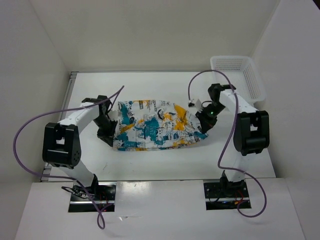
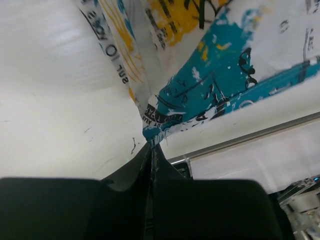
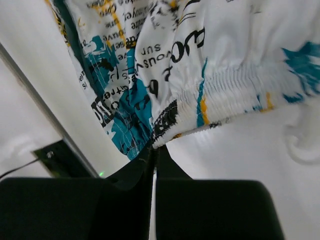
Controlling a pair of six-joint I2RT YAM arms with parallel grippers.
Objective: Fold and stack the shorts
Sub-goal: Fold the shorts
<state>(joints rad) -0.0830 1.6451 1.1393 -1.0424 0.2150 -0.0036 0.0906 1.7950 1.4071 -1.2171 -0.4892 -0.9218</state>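
the shorts (image 1: 155, 126) lie spread at the middle of the table (image 1: 150, 165), long side running from 9 to 3 o'clock. the left gripper (image 1: 112, 140) sits at their 9 o'clock edge, jaws pressed together on a corner of teal-printed hem, as the left wrist view shows. the right gripper (image 1: 204, 130) sits at their 3 o'clock edge, jaws clamped on the gathered elastic waistband. a white mesh basket (image 1: 235, 70) stands at the table's 1 o'clock corner, apart from the cloth.
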